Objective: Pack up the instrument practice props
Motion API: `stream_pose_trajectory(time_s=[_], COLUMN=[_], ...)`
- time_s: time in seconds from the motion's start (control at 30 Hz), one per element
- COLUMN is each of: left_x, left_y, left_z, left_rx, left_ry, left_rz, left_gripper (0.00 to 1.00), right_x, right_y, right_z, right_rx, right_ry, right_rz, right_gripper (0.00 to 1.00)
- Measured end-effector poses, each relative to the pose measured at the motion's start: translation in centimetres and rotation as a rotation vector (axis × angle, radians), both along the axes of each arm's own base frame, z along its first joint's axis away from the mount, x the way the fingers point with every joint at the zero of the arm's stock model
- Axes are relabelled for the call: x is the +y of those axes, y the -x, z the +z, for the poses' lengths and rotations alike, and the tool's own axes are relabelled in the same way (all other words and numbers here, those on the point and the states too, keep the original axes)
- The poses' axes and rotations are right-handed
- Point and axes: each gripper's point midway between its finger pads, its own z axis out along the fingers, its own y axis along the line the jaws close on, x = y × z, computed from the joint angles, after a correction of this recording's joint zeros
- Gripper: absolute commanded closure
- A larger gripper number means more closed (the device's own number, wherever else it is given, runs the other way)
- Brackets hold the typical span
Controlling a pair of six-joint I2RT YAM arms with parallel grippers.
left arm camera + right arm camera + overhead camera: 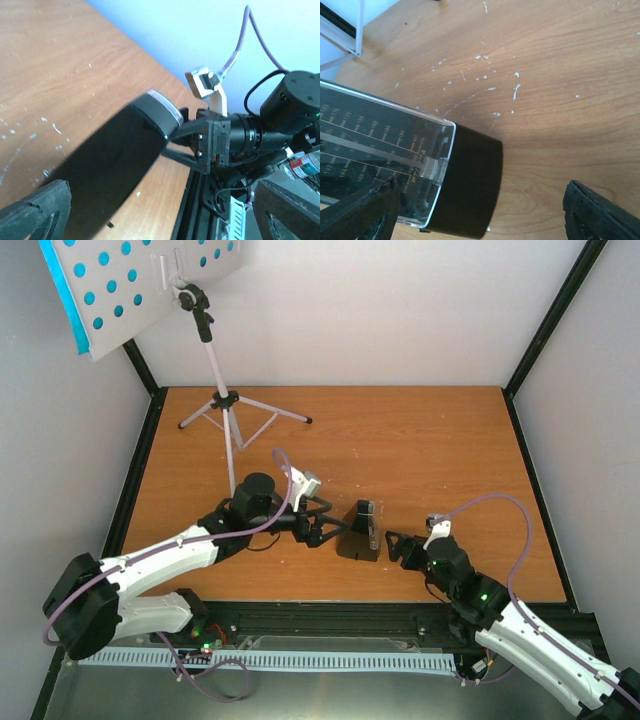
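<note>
The left gripper [322,524] is standing with its fingers spread wide just to the left of the small black metronome [359,532]. In its wrist view the dark body is lying between the two fingers [35,212], close to one and well clear of the other, so nothing is being pinched. The right gripper [394,548] is facing the metronome from the other side, also spread. Its wrist view is showing the clear cover [375,150], with a printed tempo scale, and the black base sitting in the gap. The cover's edge is overlapping one finger there, though whether they are touching cannot be told. The metronome is appearing upright on the wooden bench [430,440], near the front edge and about midway across, between the two grippers. Well apart from it, at the back left of the bench, the white tripod music stand [228,400] is standing on its spread legs. Its pole is rising to a hole-punched desk [100,340] that is tilting near the left wall. Cyan sheet-music pages [61,290] are showing along the desk's left edge and through its holes. A purple cable [505,505] is arching over the right arm.
</note>
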Motion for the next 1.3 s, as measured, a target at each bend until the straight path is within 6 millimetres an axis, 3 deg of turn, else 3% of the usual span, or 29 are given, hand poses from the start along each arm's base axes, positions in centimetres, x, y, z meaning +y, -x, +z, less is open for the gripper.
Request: stream_pose_trajectory(time_s=[0.2, 0.47, 0.8, 0.97, 1.13, 1.3], left_x=[1.5, 3.3, 4.5, 4.1, 3.8, 2.7], left_y=[-1.7, -1.0, -1.6, -2.2, -2.5, -2.1], left_z=[1.4, 2.4, 1.2, 0.2, -1.4, -3.3], left_rx=[-0.086, -0.147, -0.238, -0.278, -0.302, -0.321], left_ry=[0.109, 0.155, 0.149, 0.119, 0.076, 0.023], left_rz=[0.002, -0.006, 0.029, 0.018, -0.002, -0.022], left_gripper=[0.01, 0.01, 0.01, 0.01, 0.0, 0.0], right_x=[0.3, 1.9, 8.0, 10.7, 10.0, 7.4], right_y=[-0.7, -2.6, -6.9, -7.9, -8.4, -8.1], right_z=[-1.3, -3.6, -1.1, 0.5, 2.2, 3.9], right_rx=[0.045, 0.111, 0.016, -0.034, -0.085, -0.146], right_ry=[0.024, 0.086, 0.046, 0.006, -0.012, -0.002], right_rz=[-0.026, -0.006, 0.211, 0.319, 0.314, 0.262], right_gripper=[0.16, 0.21, 0.24, 0.17, 0.07, 0.02])
